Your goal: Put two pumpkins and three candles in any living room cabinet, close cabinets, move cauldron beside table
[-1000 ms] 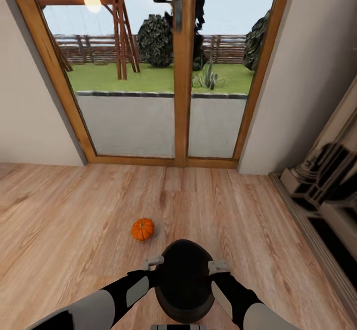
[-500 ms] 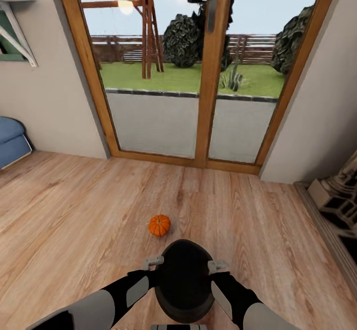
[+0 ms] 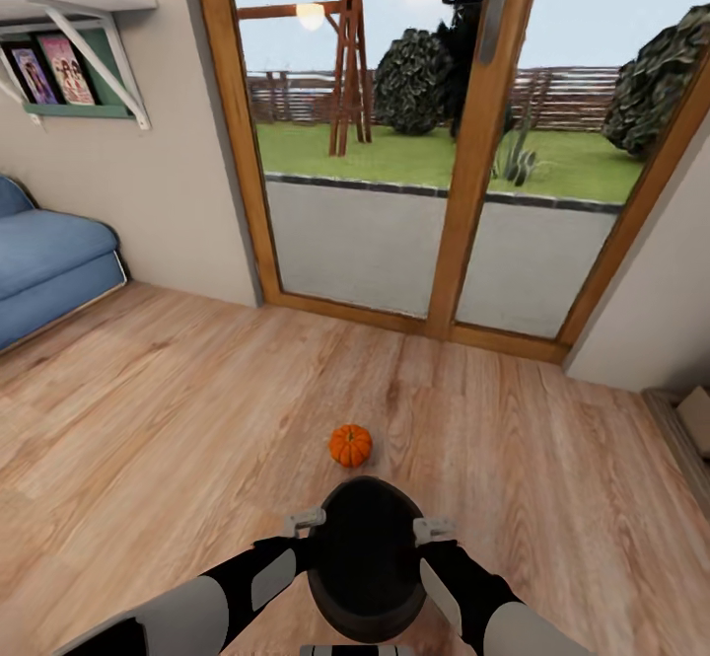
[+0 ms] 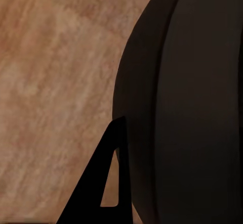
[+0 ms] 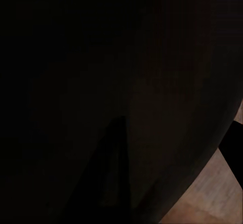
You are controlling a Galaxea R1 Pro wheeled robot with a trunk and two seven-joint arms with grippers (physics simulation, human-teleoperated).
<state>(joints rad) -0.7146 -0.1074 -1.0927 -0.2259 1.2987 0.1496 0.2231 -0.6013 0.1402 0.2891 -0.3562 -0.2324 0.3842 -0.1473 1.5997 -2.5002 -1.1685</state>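
One small orange pumpkin (image 3: 350, 445) lies on the wooden floor, just ahead of the black cauldron I hold and short of the glass door. My two arms reach forward to the cauldron's sides in the head view, and their grippers are at its rim. In the left wrist view a black finger (image 4: 98, 188) lies close against the cauldron's big rounded black body (image 4: 192, 102), with floor beside it. The right wrist view is almost wholly dark; whether either gripper is open or shut is not readable. Candles, cabinet and table are out of view.
A wood-framed glass double door (image 3: 463, 192) to the garden stands ahead. A blue sofa (image 3: 44, 261) sits at the left under a wall shelf (image 3: 74, 5) with books. A corner of a pale unit (image 3: 692, 419) shows at the right edge. Open wooden floor (image 3: 197, 419) lies all around the pumpkin.
The whole view has swung to the left: the door and pumpkin have slid rightward in the picture, and the sofa and shelf have come in. My arms keep the same pose.
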